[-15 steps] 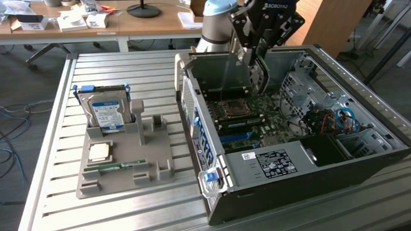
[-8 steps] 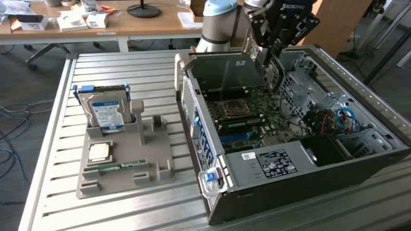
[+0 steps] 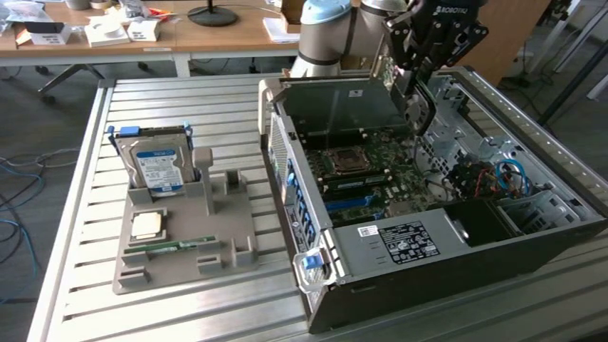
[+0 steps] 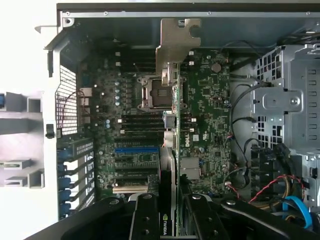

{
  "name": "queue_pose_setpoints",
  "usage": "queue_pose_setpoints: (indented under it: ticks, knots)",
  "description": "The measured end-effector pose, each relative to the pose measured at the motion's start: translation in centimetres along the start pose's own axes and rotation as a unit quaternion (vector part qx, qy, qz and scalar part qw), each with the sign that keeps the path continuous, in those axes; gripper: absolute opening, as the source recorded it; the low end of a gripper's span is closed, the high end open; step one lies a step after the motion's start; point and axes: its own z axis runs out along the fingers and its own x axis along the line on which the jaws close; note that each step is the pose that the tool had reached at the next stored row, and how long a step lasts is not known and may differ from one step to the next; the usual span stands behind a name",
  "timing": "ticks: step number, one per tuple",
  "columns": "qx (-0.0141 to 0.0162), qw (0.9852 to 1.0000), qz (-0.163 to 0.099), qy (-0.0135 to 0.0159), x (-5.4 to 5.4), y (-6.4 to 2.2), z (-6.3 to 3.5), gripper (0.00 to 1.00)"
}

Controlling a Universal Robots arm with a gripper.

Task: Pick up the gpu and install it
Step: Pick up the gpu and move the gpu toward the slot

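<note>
Gpu (image 4: 176, 95) hangs edge-on over the open case's (image 3: 428, 285) motherboard (image 4: 210, 100), bracket leading, clamped between the partly closed fingers of the gripper (image 4: 172, 220)

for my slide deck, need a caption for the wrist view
the claw grips the gpu edge-on over the motherboard inside the open computer case

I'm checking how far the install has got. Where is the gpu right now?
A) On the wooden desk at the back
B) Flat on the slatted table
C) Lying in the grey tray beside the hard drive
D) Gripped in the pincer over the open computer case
D: the pincer is clamped on the gpu, which hangs edge-on above the motherboard of the open computer case.
</note>
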Motion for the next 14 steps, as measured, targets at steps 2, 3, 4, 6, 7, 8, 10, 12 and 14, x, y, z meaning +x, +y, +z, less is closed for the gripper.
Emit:
queue_pose_setpoints:
  ticks: [2,3,4,6,7,8,10,12,14]
  knots:
    - [0.0000,1.0000,0.000,0.0000,0.0,0.00,0.00,0.26]
    - [0.0000,1.0000,0.000,0.0000,0.0,0.00,0.00,0.26]
    - [0.0000,1.0000,0.000,0.0000,0.0,0.01,0.00,0.26]
    - [-0.0001,1.0000,-0.001,0.0001,-0.3,0.02,0.01,0.26]
    - [-0.0002,1.0000,-0.003,0.0002,-0.5,0.04,0.02,0.26]
    - [-0.0004,1.0000,-0.005,0.0003,-0.9,0.05,0.02,0.26]
    - [-0.0007,1.0000,-0.009,0.0006,-1.4,0.08,0.05,0.26]
    - [-0.0007,0.9999,-0.012,0.0008,-1.6,0.08,0.06,0.26]
    - [-0.0007,0.9999,-0.012,0.0009,-1.6,0.09,0.06,0.26]
